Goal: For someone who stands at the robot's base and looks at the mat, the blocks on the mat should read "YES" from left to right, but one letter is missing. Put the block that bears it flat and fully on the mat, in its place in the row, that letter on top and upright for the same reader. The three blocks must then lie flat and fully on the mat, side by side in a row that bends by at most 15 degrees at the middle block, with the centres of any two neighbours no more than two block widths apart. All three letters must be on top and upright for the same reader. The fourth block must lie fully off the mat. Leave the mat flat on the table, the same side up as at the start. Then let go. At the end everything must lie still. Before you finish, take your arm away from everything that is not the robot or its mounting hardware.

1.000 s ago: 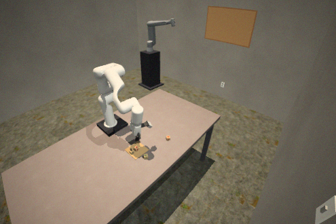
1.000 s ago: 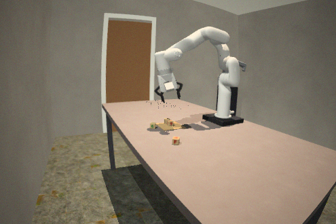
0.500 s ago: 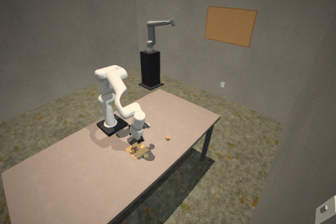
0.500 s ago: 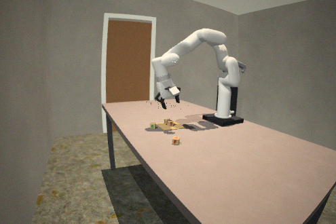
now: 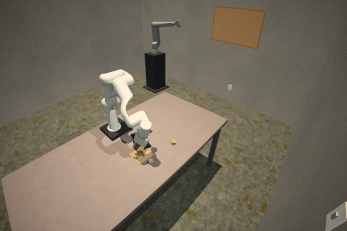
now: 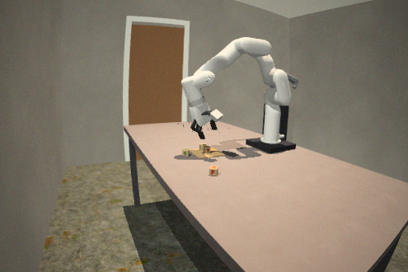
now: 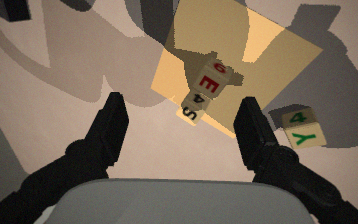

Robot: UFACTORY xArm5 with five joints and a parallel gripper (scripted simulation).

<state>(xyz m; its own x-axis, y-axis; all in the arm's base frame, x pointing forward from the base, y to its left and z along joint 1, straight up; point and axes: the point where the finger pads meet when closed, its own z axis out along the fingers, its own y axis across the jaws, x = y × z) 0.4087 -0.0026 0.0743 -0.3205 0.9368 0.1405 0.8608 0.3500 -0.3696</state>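
Observation:
A tan mat lies on the table. On it a block shows a red E on top. A block with a black S touches it and sits at the mat's edge. A block with a green Y lies on the table just off the mat, also in the exterior view. A fourth block with orange marks lies apart on the table. My gripper hangs above the mat's edge near the S block, open and empty; the exterior view shows it well above the blocks.
The arm's black base plate stands behind the mat. The table's long edge runs close to the mat and the Y block. A second arm on a black pedestal stands far off on the floor.

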